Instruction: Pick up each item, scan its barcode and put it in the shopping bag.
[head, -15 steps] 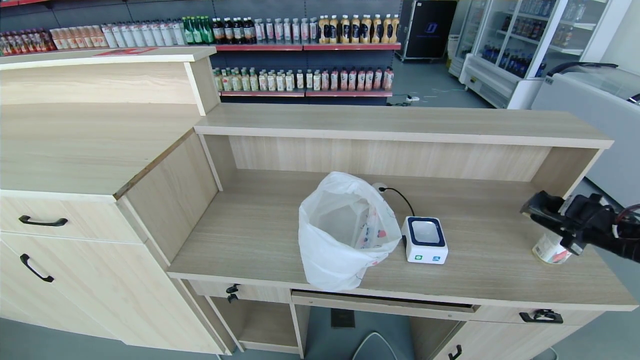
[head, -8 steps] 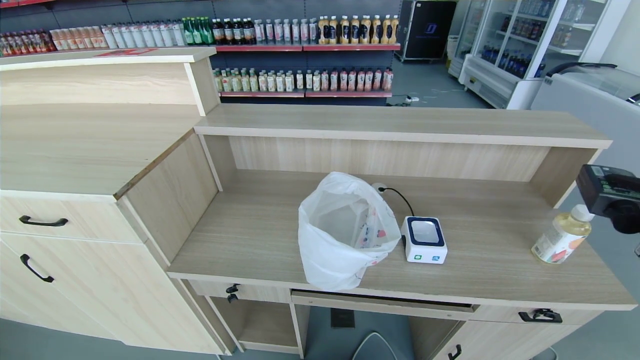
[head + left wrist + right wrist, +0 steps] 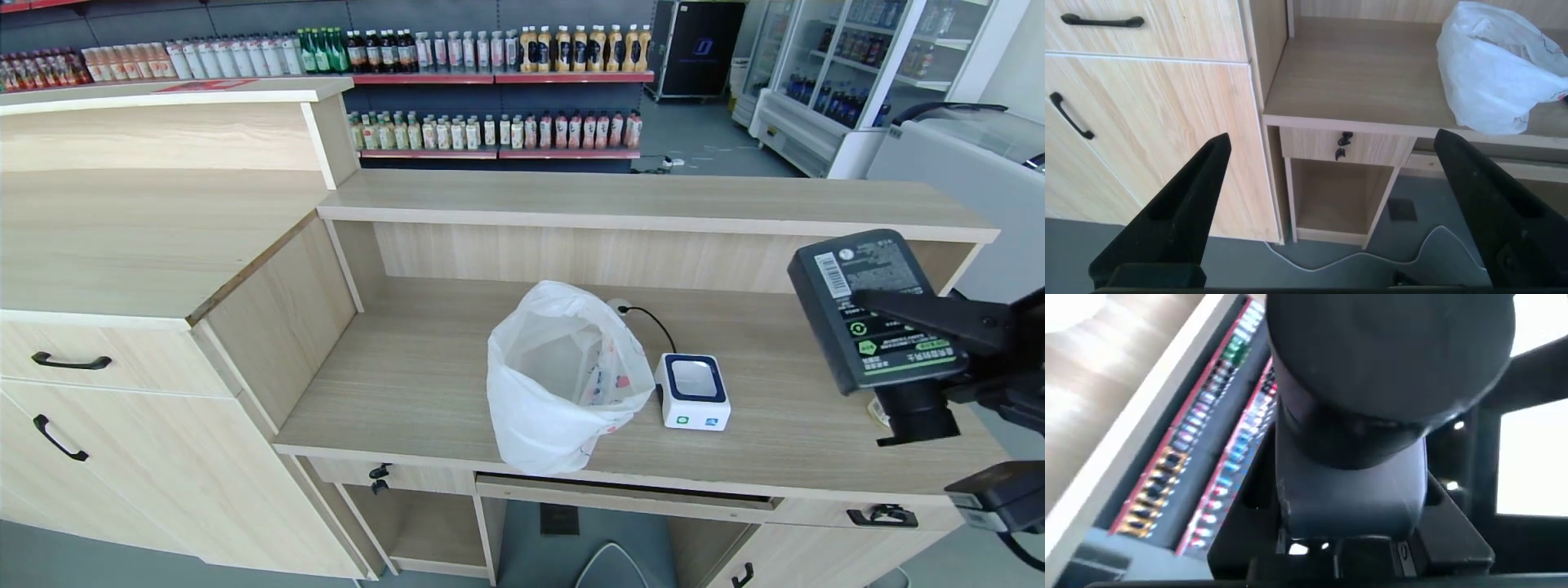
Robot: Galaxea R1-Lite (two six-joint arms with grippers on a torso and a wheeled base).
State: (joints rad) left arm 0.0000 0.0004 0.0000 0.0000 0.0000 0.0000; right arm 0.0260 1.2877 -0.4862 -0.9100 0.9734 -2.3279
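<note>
The right gripper (image 3: 902, 320) pinched a dark bottle (image 3: 865, 282) in the air over the right end of the counter (image 3: 424, 384). This was at 3 o'clock from the scanner (image 3: 693, 391) and well apart from it. In the head view the bottle was tilted, with its cap (image 3: 918, 415) at 5 o'clock of the body. Its barcode label (image 3: 826, 273) faced the camera, and one finger (image 3: 914, 314) lay across the printed face (the other was hidden behind the bottle).

The bag (image 3: 563, 380) stood open-mouthed at the middle of the counter, with the scanner just beside it at 3 o'clock. A cable (image 3: 653, 318) ran from the scanner toward 11 o'clock, behind the bag.

The right wrist view showed the bottle (image 3: 1372, 416) from very close, its rounded end toward the lens. Beyond it were the drink shelves (image 3: 1200, 465).

The left wrist view showed the left gripper (image 3: 1331, 220) with its jaws spread wide, held high before the counter front. Past its fingers (image 3: 1167, 220) that view took in the bag (image 3: 1494, 69) near the counter's edge. It also took in a cupboard handle (image 3: 1102, 20) and an open compartment (image 3: 1331, 196) under the counter.
</note>
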